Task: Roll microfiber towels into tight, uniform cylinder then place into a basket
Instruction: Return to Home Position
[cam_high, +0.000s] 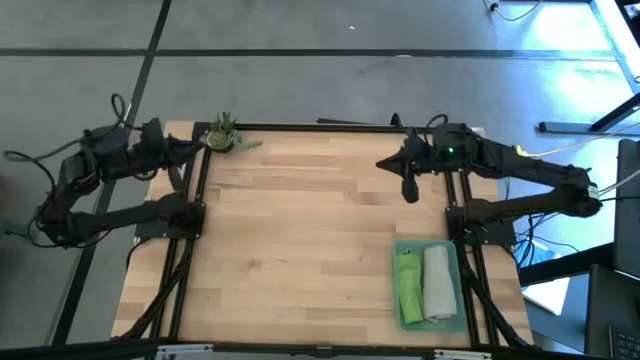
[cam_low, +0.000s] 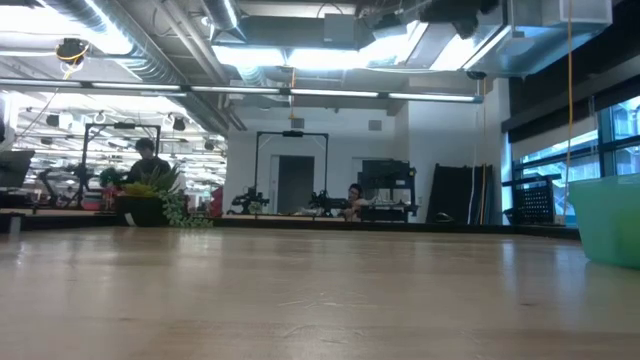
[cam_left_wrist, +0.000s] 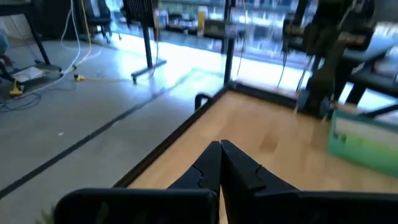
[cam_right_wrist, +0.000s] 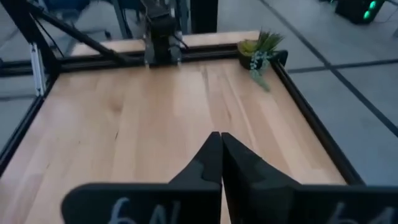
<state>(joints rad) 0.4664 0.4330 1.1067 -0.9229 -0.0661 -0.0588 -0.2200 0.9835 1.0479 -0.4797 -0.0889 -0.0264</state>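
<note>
Treat the packing as done. See the green towel (cam_high: 408, 288) and the grey towel (cam_high: 438, 284), both rolled, lying side by side and touching inside the basket (cam_high: 428, 244), green in the half nearer the table's middle. Leave them alone.

Find the right gripper (cam_right_wrist: 219, 135) beyond the basket's far end, lifted off the table (cam_high: 300, 230), fingers pressed together with nothing between them. Find the left gripper (cam_left_wrist: 220, 145) well apart from the basket, across the table by the plant (cam_high: 222, 133), fingers likewise closed on nothing.

Judging by both folded arms, expect little travel left to the rest pose. Fold the right arm back and up, away from the basket, never down over it, to avoid brushing the rim or dragging a roll loose. Move slowly and settle each arm without a jolt to the frame. Open both pairs of fingers during the retreat. Check last for any unwinding of the rolls; hard to judge their tightness from above.
</note>
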